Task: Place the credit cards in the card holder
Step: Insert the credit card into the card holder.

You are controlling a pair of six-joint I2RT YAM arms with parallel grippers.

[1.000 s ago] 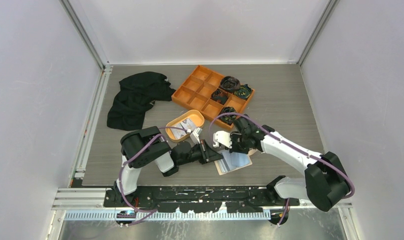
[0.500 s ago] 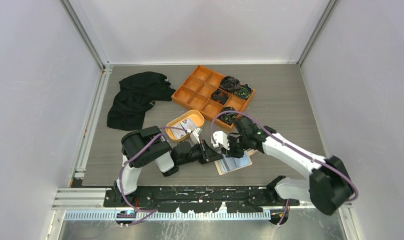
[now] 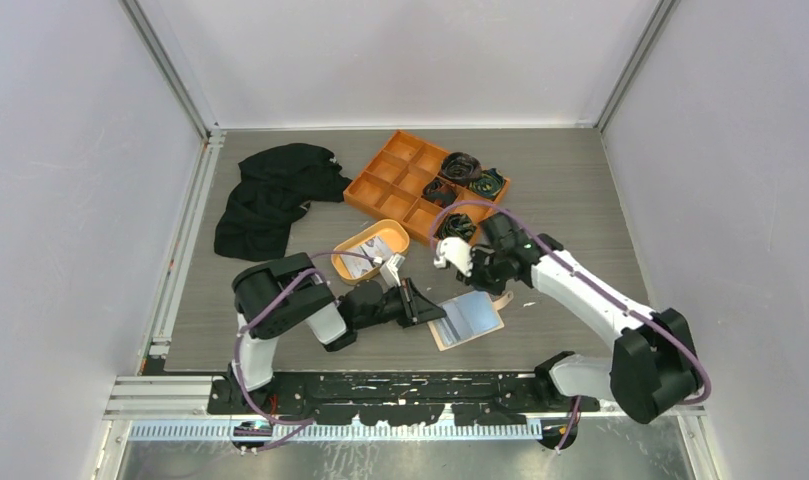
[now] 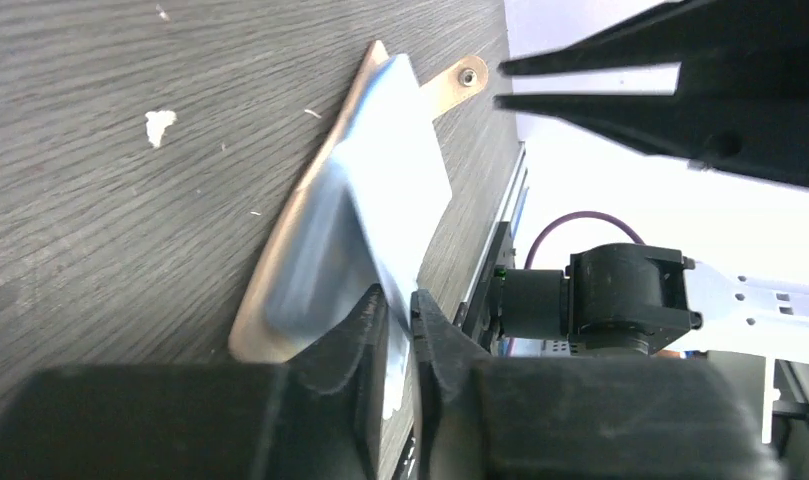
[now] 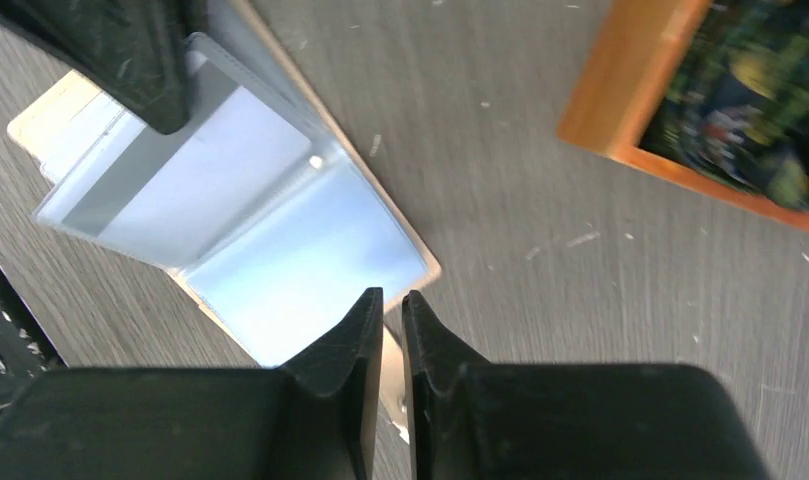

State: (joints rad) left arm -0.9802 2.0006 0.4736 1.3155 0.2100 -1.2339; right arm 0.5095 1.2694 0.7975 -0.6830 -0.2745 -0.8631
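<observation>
The left pincer (image 4: 400,300) hides part of the card holder (image 4: 310,240); the orange tray (image 5: 620,100) is blurred.

light: falling bright and even — shadows lying soft
blur: smearing the orange tray (image 5: 620,90)
glare: bleaching the left wrist backdrop

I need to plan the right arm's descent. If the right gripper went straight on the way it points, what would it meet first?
Probably the open card holder: the right gripper points down onto it, near its edge. Its height above it is unclear.
</observation>
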